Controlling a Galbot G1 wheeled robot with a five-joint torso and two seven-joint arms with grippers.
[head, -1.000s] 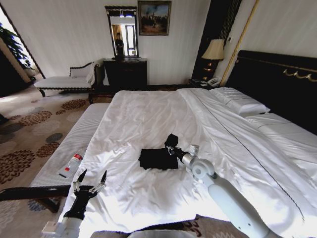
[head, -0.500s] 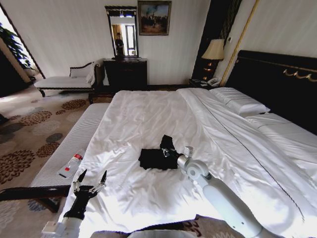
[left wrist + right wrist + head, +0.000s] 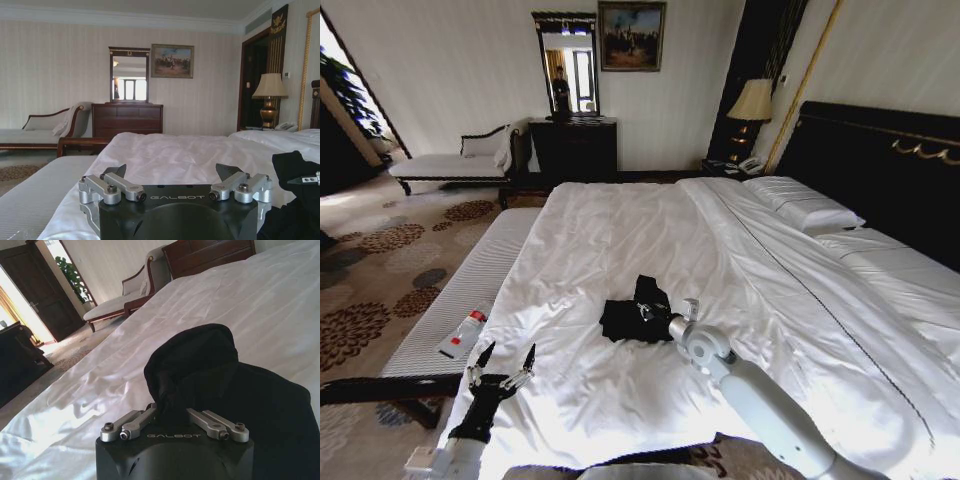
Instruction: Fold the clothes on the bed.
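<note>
The clothes, a black T-shirt (image 3: pixel 630 320), lie folded small in the middle of the white bed (image 3: pixel 620 230). My right gripper (image 3: pixel 648 303) is shut on a bunched edge of the T-shirt (image 3: pixel 195 370) and holds it lifted over the folded part. In the right wrist view the black fabric rises from between the fingers (image 3: pixel 140 420). My left gripper (image 3: pixel 500 362) hangs open at the bed's near left corner, well apart from the shirt. The left wrist view shows its open fingers (image 3: pixel 112 182) and the T-shirt (image 3: pixel 295 175) off to one side.
A long striped bench (image 3: pixel 470 290) runs along the bed's left side with a small bottle (image 3: pixel 465 332) on it. Pillows (image 3: pixel 805 205) and a dark headboard (image 3: pixel 880 160) are at the right. A dresser (image 3: pixel 573 148), chaise (image 3: pixel 455 160) and lamp (image 3: pixel 752 102) stand beyond.
My right gripper has carried the lifted edge of the T-shirt to the left, across the folded part. The left arm has not moved.
</note>
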